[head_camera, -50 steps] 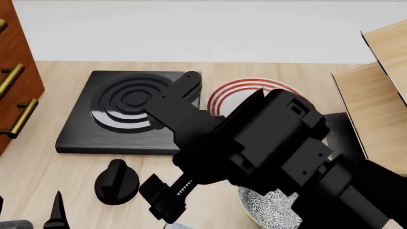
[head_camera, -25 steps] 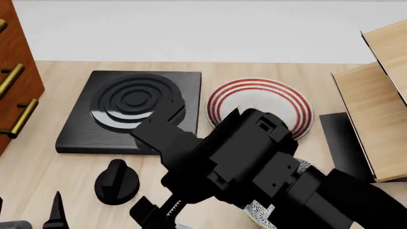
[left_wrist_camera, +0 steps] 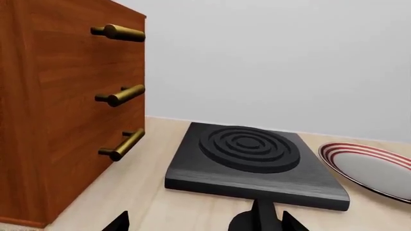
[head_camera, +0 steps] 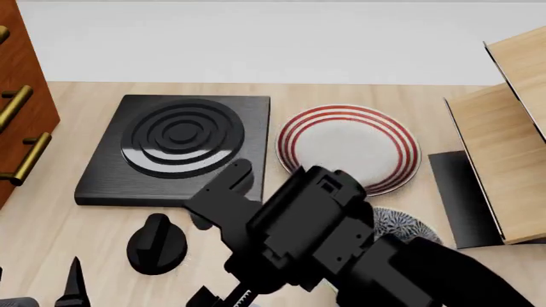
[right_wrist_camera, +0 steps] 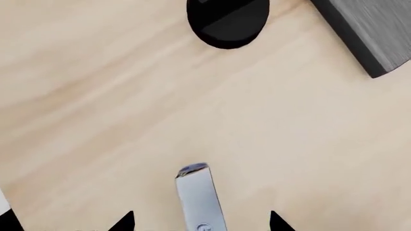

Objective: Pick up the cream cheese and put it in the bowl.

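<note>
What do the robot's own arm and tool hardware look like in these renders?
The right arm is all matte black: blocky, boxy housings with bevelled edges and a flat rounded link, plus a small pale toothed strip near its lower end. No cables, logos or coloured markings show. The right tool appears only as black pointed fingertips; the left tool likewise shows dark tips at the frame edge.

The table [head_camera: 77, 236] is pale tan wood grain. The burner [head_camera: 178, 147] is black, with raised concentric rings on a brushed slab. The knob [head_camera: 156, 244] is plain black. The plate [head_camera: 348, 148] is white with red rings around its edge. The bowl [head_camera: 401, 225] shows a dense dark-blue-and-white pattern. The cabinet [left_wrist_camera: 64, 106] is reddish-brown with brass handles [left_wrist_camera: 119, 95]. The cream cheese [right_wrist_camera: 200, 198] is silver-grey with a blue label. The right arm [head_camera: 324, 243] is black
</note>
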Robot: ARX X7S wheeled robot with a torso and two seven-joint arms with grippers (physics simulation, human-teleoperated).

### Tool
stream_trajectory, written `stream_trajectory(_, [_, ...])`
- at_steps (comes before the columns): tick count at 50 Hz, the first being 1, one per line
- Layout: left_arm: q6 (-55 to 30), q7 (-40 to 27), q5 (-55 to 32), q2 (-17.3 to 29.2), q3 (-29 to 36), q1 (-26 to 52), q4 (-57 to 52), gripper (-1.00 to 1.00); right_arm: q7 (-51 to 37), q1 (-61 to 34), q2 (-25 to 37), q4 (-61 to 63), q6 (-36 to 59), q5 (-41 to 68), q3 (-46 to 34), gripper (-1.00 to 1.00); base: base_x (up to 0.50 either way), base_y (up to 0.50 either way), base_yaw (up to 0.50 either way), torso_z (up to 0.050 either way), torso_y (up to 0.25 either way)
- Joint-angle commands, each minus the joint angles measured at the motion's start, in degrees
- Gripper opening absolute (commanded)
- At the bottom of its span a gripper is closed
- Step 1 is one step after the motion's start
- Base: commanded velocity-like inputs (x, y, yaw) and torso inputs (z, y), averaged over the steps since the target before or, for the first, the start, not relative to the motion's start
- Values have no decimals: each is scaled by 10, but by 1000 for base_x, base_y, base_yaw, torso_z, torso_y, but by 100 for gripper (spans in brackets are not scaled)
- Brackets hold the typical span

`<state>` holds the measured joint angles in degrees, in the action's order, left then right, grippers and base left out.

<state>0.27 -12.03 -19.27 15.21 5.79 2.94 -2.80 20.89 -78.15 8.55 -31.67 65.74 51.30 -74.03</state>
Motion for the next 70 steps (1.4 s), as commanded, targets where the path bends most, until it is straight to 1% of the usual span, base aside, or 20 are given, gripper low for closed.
stream_trajectory(1, [2,0,-5,1,1,2,4,100,22,4,-14,-54,-23,-21,-21,100,0,0,0,0,0])
stream_trajectory(22, [6,-3,-12,7,0,0,-2,100,83,14,-60,-165,-84,-54,-50,100,0,0,0,0,0])
stream_trajectory(28, [7,-5,-10,5,2,7,9,100,112,24,-84,-229,-122,-69,-64,100,0,0,0,0,0])
stream_trajectory(47, [10,-9,-12,8,6,1,4,100,116,44,-85,-264,-162,-26,-109,100,0,0,0,0,0])
stream_trajectory(61, [14,-16,-12,10,5,-2,0,100,125,40,-85,-274,-168,-13,-123,100,0,0,0,0,0])
stream_trajectory(62, [13,-16,-12,11,5,-2,-1,100,125,40,-85,-274,-167,-13,-123,-100,0,0,0,0,0])
stream_trajectory(70, [15,-20,-13,13,4,-5,-8,100,125,29,-85,-262,-162,-9,-122,-100,0,0,0,0,0])
